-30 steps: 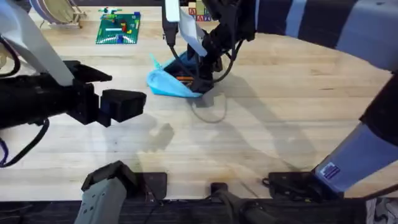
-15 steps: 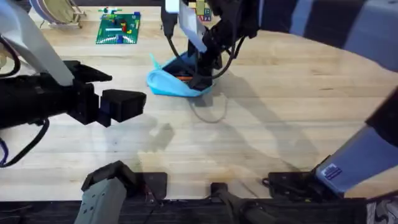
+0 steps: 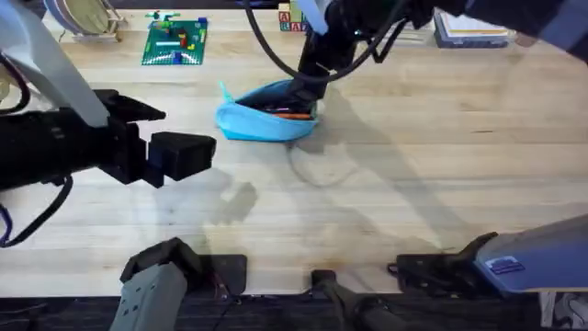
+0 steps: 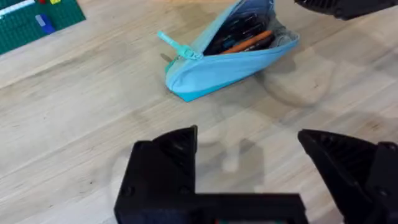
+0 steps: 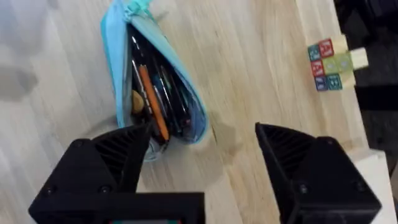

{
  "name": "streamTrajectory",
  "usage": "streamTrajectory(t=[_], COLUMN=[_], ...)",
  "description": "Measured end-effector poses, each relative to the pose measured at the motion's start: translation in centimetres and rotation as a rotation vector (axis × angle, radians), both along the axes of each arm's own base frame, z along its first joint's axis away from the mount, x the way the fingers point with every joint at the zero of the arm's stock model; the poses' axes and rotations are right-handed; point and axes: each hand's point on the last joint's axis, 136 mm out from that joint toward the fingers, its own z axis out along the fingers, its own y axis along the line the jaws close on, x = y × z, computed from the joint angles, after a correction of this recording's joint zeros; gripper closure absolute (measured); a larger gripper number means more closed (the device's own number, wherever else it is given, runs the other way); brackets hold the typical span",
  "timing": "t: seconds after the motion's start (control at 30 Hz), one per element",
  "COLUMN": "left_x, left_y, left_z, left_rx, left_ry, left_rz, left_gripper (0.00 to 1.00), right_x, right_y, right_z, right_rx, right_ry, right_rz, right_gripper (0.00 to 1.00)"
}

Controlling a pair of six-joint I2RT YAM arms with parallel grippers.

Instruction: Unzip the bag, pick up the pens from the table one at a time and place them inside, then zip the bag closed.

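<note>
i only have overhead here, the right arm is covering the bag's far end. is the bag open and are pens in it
Observer: Yes. In the right wrist view the bag gapes open, with an orange pen lying among dark ones inside.
Operator: is the right gripper holding anything
Observer: No. The right gripper has its jaws wide apart, one finger beside the bag's end, nothing between them.
Operator: where's the zipper pull
Observer: The left wrist view shows the pull sticking out from the bag's closed end, the end away from the right arm.
Operator: left gripper?
Observer: The left gripper is open over bare table, short of the bag.
</note>
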Motion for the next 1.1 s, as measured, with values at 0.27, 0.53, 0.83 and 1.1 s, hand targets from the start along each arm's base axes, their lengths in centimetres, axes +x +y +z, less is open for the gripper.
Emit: streamTrajectory(t=[0.27,0.53,0.83,1.1], left_x=[0.0,0.0,-0.2,-0.2], left_y=[0.0,0.1,0.2,0.4], left_z=[0.0,-0.1,-0.2,-0.4], left_rx=[0.000,0.004,0.010,0.021], left_ry=[0.000,0.004,0.013,0.018], left_rz=[0.000,0.003,0.008,0.013], left_gripper=[0.008,0.008,0.007,0.007], right_x=[-0.5,-0.9,-1.3,-1.4], right_y=[-1.4,-1.9,-2.3,-2.3], right_z=[1.7,3.7,3.4,3.4], right_rx=[0.016,0.084,0.085,0.085], right_ry=[0.000,0.006,0.042,0.047], right_rz=[-0.105,-0.191,-0.226,-0.230], right_gripper=[0.003,0.003,0.004,0.004])
